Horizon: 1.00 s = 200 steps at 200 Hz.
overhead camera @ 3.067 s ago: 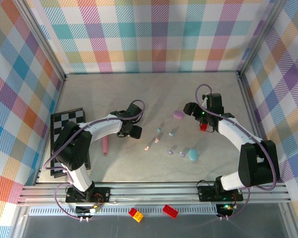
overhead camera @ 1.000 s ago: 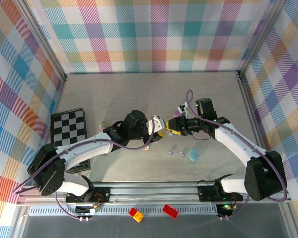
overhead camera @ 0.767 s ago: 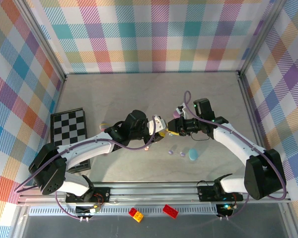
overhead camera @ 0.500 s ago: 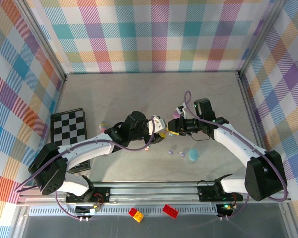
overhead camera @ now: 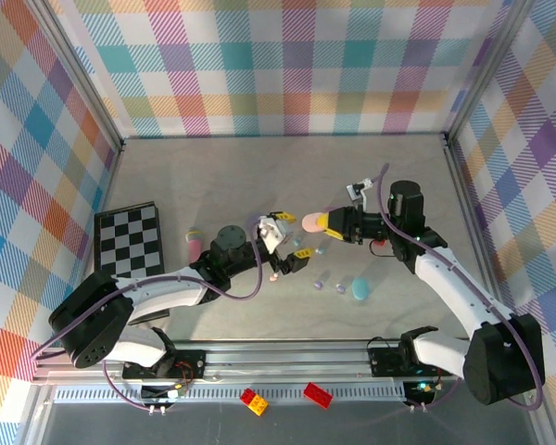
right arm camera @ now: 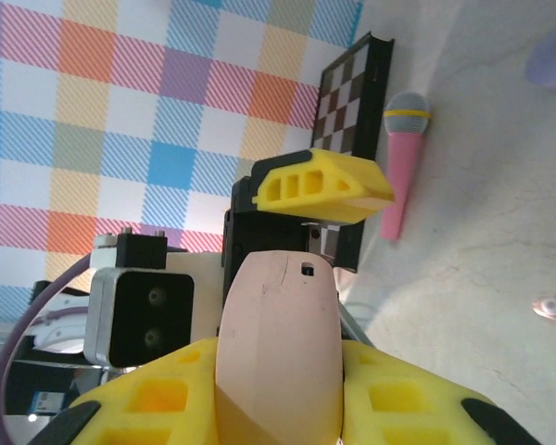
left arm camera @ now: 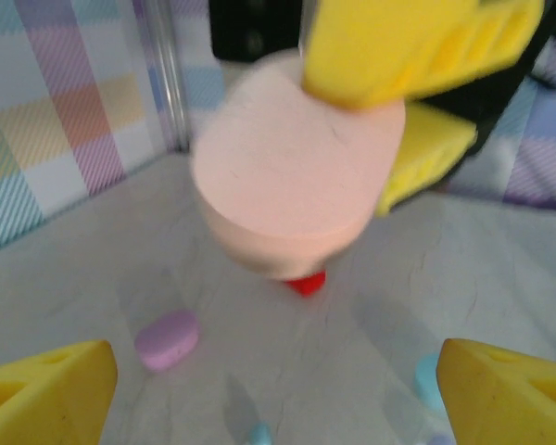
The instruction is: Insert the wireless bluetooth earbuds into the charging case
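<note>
Top external view: plaid pastel walls (overhead camera: 287, 65) close in three sides of a pale grey speckled tabletop (overhead camera: 213, 176) with aluminium rails along its edges. A black-and-white checkerboard mat (overhead camera: 128, 241) lies at the left, its near end under the left arm. Just right of it lies a pink toy microphone with a grey head (overhead camera: 195, 245).

The two arms meet mid-table. The right gripper (overhead camera: 326, 222) is clamped on a pale pink oval charging case (overhead camera: 311, 222), held off the surface with its free end pointing left. The left gripper (overhead camera: 293, 235) faces it with its yellow fingers spread wide, touching nothing. In the left wrist view the pink case blocks the middle, with the table showing beneath it.

A teal oval case (overhead camera: 361, 289) lies near the right arm, and a lavender oval case (left arm camera: 167, 339) lies flat on the table. A small red object (overhead camera: 378, 243) sits partly hidden under the right arm. Two toy bricks, one yellow-and-red (overhead camera: 253, 400) and one red (overhead camera: 318, 394), lie on the near ledge.

The tiny stemmed plastic earbuds lie loose on the table, none in a case. Two are lavender (overhead camera: 322, 276) (overhead camera: 341, 287), just left of the teal case. One is pink (overhead camera: 273, 275), below the left gripper, and two are teal (overhead camera: 320, 250), beneath the held case.
</note>
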### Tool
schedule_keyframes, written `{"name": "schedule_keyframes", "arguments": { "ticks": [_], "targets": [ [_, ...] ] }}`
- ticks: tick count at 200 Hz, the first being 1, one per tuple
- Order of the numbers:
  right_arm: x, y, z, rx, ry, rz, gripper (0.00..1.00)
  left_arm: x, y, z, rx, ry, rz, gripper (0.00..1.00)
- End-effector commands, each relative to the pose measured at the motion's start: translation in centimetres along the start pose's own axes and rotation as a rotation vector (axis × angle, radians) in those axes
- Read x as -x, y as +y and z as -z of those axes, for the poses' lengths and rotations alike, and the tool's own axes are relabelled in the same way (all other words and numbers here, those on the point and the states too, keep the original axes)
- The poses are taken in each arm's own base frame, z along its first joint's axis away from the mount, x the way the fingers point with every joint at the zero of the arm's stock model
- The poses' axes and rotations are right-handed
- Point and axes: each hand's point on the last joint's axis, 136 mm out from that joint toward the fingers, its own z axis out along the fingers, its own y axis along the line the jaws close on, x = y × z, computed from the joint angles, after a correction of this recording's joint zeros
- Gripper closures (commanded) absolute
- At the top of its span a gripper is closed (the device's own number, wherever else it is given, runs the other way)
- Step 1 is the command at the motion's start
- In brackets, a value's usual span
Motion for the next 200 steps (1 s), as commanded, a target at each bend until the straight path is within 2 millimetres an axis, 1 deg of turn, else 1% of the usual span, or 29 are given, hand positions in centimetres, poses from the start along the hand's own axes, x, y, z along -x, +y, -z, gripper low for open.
{"name": "schedule_keyframes", "arguments": {
  "ticks": [1,19,28,42,46,83,93,109,138,200],
  "targets": [
    [0.2,2.6,1.0,0.102,-0.001,0.005,0.84,5.6,0.0,1.0,-0.066,-0.251,0.021,0.14],
    [0.4,2.9,1.1,0.126,-0.023,-0.031,0.88,6.6,-0.6,1.2,-0.143,-0.324,-0.006,0.15],
    [0.7,3.2,1.2,0.147,-0.044,-0.048,0.9,6.5,-0.8,1.0,-0.185,-0.348,-0.015,0.17],
    [0.9,3.4,1.3,0.171,-0.059,-0.087,0.9,6.3,-1.0,0.3,-0.24,-0.336,-0.01,0.2],
    [0.9,3.8,1.4,0.186,-0.065,-0.07,0.9,6.2,-1.1,0.1,-0.25,-0.335,-0.013,0.2],
    [0.3,4.9,1.9,0.21,-0.058,-0.066,0.91,6.8,-1.4,-1.1,-0.298,-0.349,-0.053,0.21],
    [0.1,5.3,2.0,0.22,-0.046,-0.06,0.91,6.8,-1.6,-1.4,-0.322,-0.349,-0.061,0.27],
    [-0.3,5.8,2.0,0.228,-0.014,-0.059,0.91,7.1,-1.9,-1.7,-0.358,-0.354,-0.068,0.31],
    [-0.5,5.9,2.0,0.221,0.0,-0.064,0.92,7.9,-2.0,-2.0,-0.381,-0.37,-0.078,0.36],
    [-0.4,5.7,1.9,0.22,0.008,-0.066,0.93,8.0,-2.5,-1.8,-0.412,-0.37,-0.078,0.44]
  ]
}}
